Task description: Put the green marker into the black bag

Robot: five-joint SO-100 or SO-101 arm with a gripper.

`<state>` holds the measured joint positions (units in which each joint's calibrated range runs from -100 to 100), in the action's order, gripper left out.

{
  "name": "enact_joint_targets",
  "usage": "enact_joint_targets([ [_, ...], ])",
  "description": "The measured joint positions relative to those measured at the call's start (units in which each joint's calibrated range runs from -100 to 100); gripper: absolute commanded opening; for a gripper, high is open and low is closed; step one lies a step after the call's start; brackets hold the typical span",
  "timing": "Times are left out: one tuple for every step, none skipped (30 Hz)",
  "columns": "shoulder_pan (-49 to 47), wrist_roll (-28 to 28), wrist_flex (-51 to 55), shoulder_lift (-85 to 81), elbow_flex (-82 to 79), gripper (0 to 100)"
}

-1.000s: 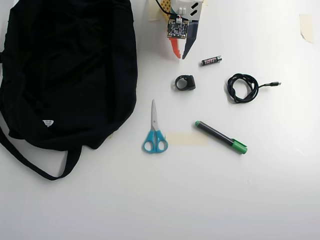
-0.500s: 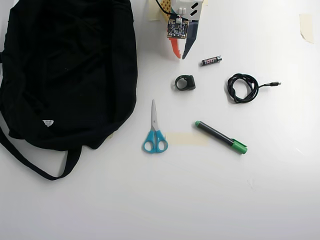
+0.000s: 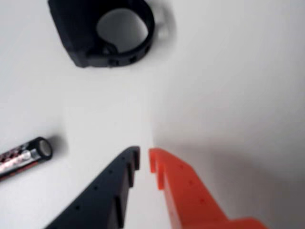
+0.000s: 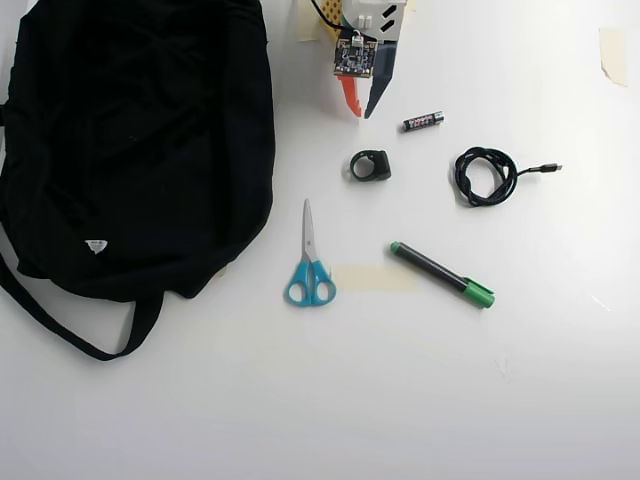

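Note:
The green marker (image 4: 441, 274), a dark barrel with a bright green cap and a small green end, lies slanted on the white table right of centre in the overhead view. It is out of the wrist view. The black bag (image 4: 130, 140) fills the left of the overhead view, its strap (image 4: 60, 325) trailing toward the front. My gripper (image 4: 361, 113) sits at the top centre, well behind the marker and right of the bag. Its black and orange fingers nearly touch at the tips and hold nothing, as the wrist view (image 3: 144, 159) shows.
A black ring-shaped clip (image 4: 370, 165) (image 3: 107, 31) lies just in front of the gripper. A small black battery (image 4: 423, 121) (image 3: 26, 156) lies beside it. A coiled black cable (image 4: 487, 175) is at the right. Blue-handled scissors (image 4: 309, 262) lie at centre beside a strip of tape (image 4: 372, 277).

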<state>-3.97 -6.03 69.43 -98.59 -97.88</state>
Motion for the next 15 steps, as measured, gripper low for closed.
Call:
enact_joint_targets([
  [0.00, 0.00, 0.09, 0.00, 0.39, 2],
  [0.00, 0.00, 0.00, 0.00, 0.71, 2],
  [0.00, 0.00, -0.17, 0.00, 0.79, 2],
  [0.00, 0.00, -0.34, 0.00, 0.86, 2],
  [-0.07, 0.00, -1.12, 0.00, 1.10, 2],
  [-0.29, 0.00, -2.32, 0.00, 1.42, 2],
  [-0.37, 0.00, -3.69, 0.00, 1.49, 2],
  [-0.37, 0.00, -5.24, 0.00, 1.49, 2],
  [-0.37, 0.00, -6.96, 0.00, 1.57, 2],
  [-0.37, 0.00, -8.84, 0.00, 1.65, 2],
  [-0.37, 0.00, -10.73, 0.00, 1.73, 2],
  [-0.37, 0.00, -12.71, 0.00, 1.73, 2],
  [-0.37, 0.00, -14.68, 0.00, 1.73, 2],
  [-0.59, 0.00, -16.75, 0.00, 1.81, 2],
  [-0.66, 0.00, -17.60, 0.00, 1.81, 2],
])
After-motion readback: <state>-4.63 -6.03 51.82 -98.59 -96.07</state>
